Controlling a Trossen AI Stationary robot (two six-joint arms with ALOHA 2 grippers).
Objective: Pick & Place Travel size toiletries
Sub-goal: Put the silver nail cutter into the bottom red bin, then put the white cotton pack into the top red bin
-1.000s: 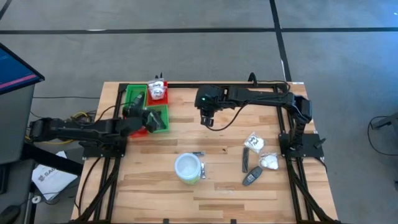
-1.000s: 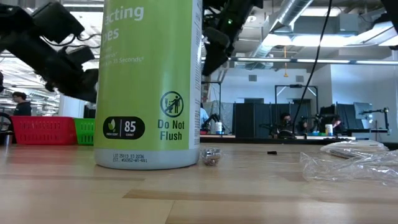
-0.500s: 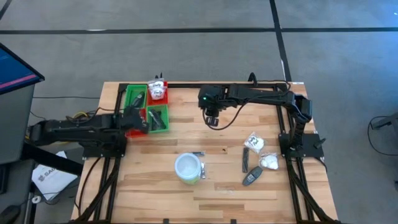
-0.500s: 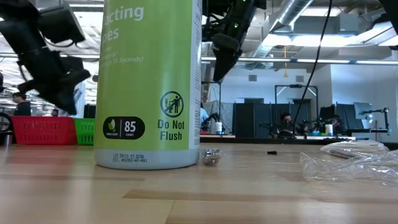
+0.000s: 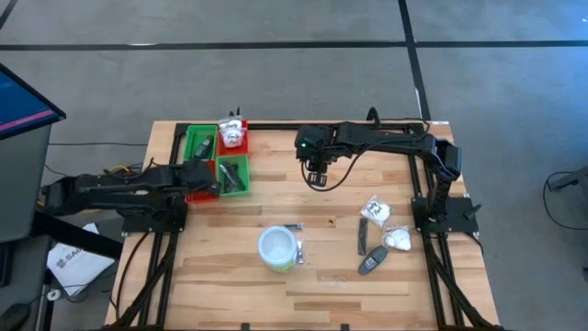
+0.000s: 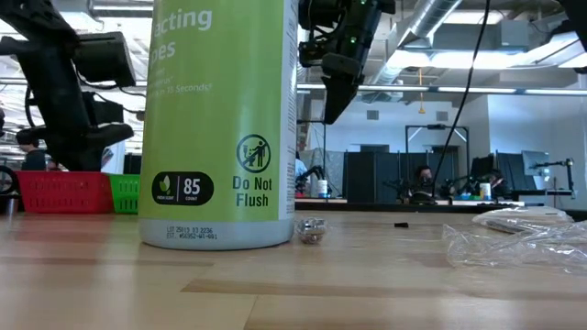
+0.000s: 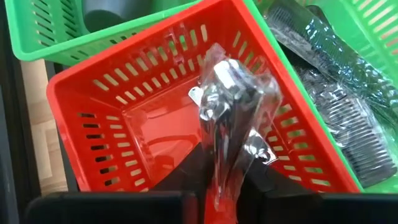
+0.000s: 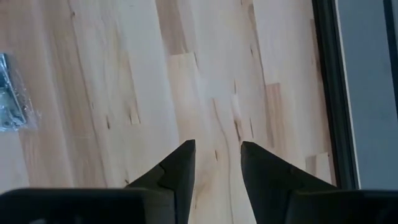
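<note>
My left gripper (image 5: 197, 175) hovers over the red near-left compartment (image 7: 137, 130) of the tray (image 5: 186, 147), shut on a clear sachet (image 7: 227, 93) with a metal item inside. A wrapped comb (image 7: 348, 106) lies in the green compartment beside it. My right gripper (image 5: 317, 175) is open above bare wood at the table's middle, holding nothing. On the table's right side lie a clear sachet (image 5: 374, 210), a black stick (image 5: 362, 237), a white packet (image 5: 398, 239) and a dark grey oval (image 5: 372, 261). A tiny sachet (image 5: 292, 227) lies by the tub. My left gripper pinches the clear sachet between its two fingers (image 7: 193, 171) by its end nearest the wrist (image 7: 221, 158). The sachet sticks out past the fingertips, lifted clear above the red compartment's floor. The fingers run along the sachet's length.
The round white tub with a green side (image 5: 278, 248) stands near the table's near middle and fills much of the low view (image 6: 220, 119). White items sit in the far red compartment (image 5: 233, 134). Crinkled clear wrap (image 6: 514, 243) lies at the right. Bare wood spreads between tub and tray.
My left gripper has moved toward the table's left edge, from over the green near compartment to over the red one, carrying the sachet. My right gripper has drifted slightly toward the table's right edge.
</note>
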